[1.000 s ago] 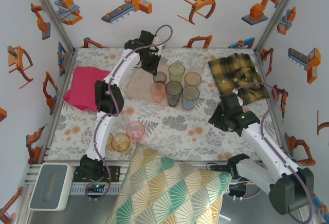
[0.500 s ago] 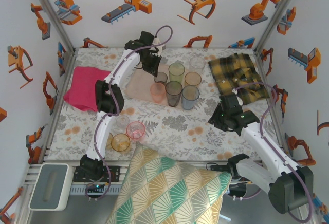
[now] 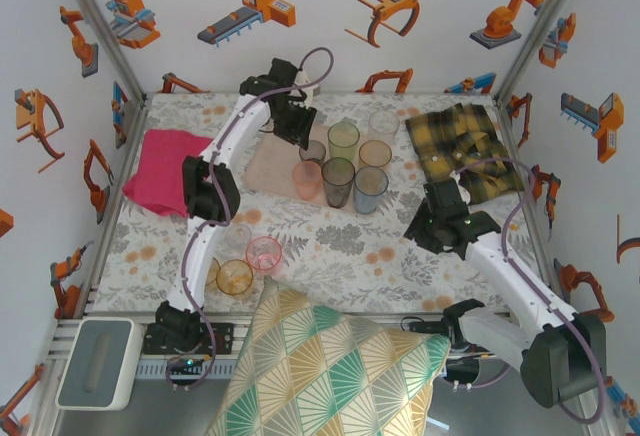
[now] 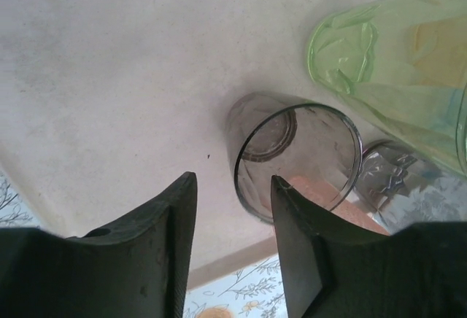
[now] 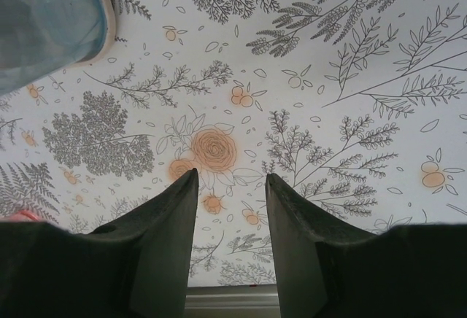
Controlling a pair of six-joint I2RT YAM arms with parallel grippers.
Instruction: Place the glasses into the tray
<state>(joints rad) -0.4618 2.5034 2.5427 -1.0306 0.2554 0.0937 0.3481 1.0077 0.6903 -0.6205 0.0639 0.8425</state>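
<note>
The pale pink tray [image 3: 268,166] lies at the back middle of the table. A smoky grey glass [image 3: 313,151] stands upright on it, beside a green glass [image 3: 343,139]. My left gripper [image 3: 297,128] hovers just behind them, open. In the left wrist view the grey glass [image 4: 295,154] stands on the tray [image 4: 109,77] just past the right fingertip of the left gripper [image 4: 233,187], with nothing between the fingers. The green glass [image 4: 394,63] is to its right. My right gripper [image 5: 232,179] is open over the floral cloth, with a blue glass [image 5: 44,19] ahead to its left.
More glasses cluster by the tray's right edge: pink [image 3: 307,178], dark grey [image 3: 337,182], blue [image 3: 370,188], amber [image 3: 375,154], clear [image 3: 383,122]. Pink [image 3: 264,253], amber [image 3: 235,276] and clear [image 3: 237,238] glasses stand near left. A magenta cloth [image 3: 160,168], a plaid cloth [image 3: 462,146] and a cushion [image 3: 330,366] lie around.
The left gripper's jaws have parted wider near the smoky grey glass, which still stands on the tray. The right arm has edged slightly left.
</note>
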